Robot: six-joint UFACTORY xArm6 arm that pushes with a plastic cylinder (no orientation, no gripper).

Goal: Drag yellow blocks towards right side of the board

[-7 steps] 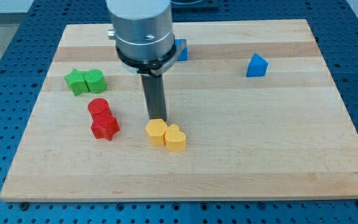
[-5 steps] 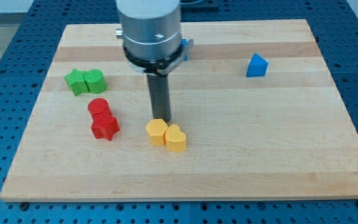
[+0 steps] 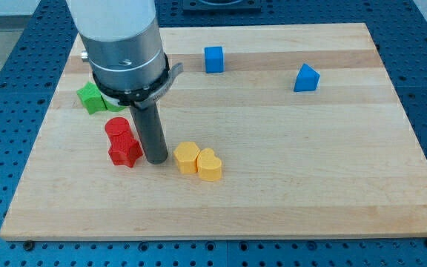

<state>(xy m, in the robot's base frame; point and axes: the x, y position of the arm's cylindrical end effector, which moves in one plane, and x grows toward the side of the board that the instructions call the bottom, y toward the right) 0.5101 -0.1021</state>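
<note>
Blue perforated table (image 3: 6,44) under wooden board (image 3: 273,185)

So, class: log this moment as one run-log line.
my tip: between red star and yellow blocks | yellow blocks: touching, board centre-bottom | push rightward: pending

Bright, even light; seemingly sharp.

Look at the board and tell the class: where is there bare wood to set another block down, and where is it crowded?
Bare wood spreads right of the yellow blocks and below the blue triangular block. Another patch lies between the blue cube and that triangular block. The view's left is crowded: my tip stands between the red blocks and the yellow pair, below the green blocks.
</note>
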